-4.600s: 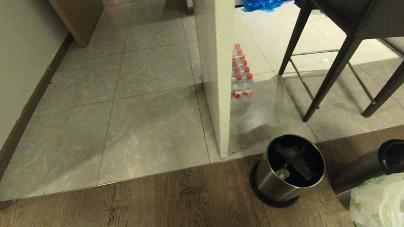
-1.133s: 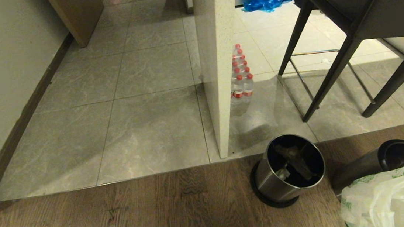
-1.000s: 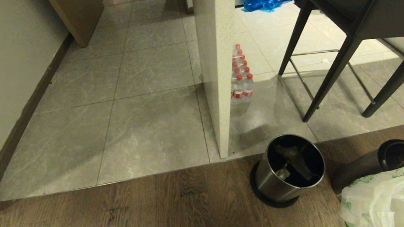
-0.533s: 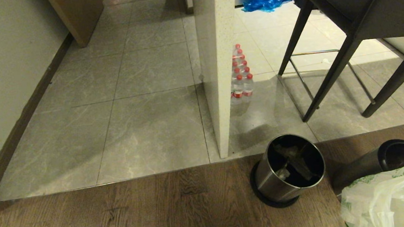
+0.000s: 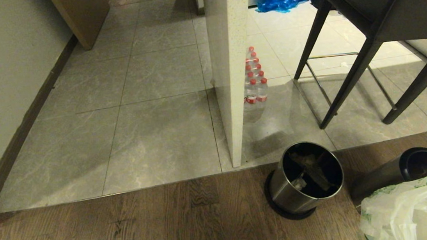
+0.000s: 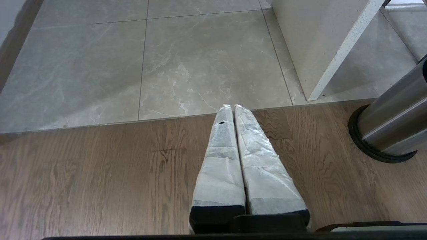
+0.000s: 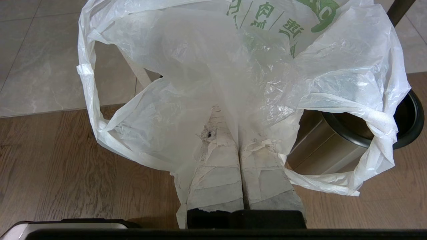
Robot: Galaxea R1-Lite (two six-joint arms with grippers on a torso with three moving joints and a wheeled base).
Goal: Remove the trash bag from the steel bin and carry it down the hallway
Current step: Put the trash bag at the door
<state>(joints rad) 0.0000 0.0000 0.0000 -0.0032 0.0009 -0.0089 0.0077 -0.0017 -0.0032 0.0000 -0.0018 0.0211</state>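
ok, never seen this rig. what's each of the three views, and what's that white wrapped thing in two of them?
It is a two-armed robot on wheels. The wide picture is from its head camera, looking down at the floor; the other two sit on the wrists. The wrapped wedges are each tool's fingers. The left tool is shut and empty above the wood floor. The right tool is shut on the trash bag, already out of a steel bin. A second bin stands beside it.
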